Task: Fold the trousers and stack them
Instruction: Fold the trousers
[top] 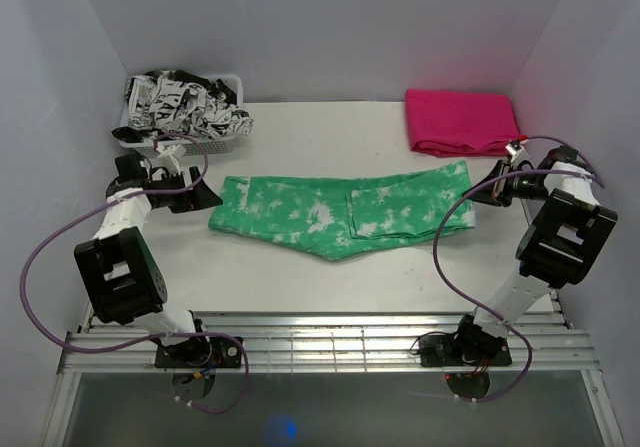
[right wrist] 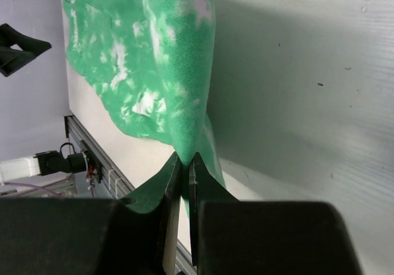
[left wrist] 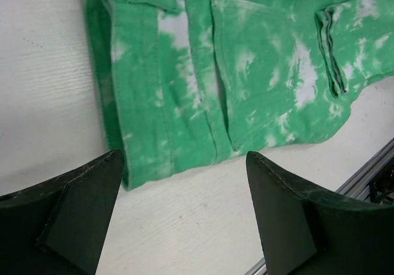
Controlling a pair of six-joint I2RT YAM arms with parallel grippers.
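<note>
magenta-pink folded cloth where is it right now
In the top view, the folded magenta-pink cloth lies at the far right corner of the white table, just beyond the right gripper and the right end of the green tie-dye trousers.

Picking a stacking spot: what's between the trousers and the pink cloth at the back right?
Only a narrow strip of bare table, nothing on it. The top view shows it between the trousers and the pink cloth.

Bright, even light from above, soft shadow beside the trousers (right wrist: 178, 72), sharp focus
</note>
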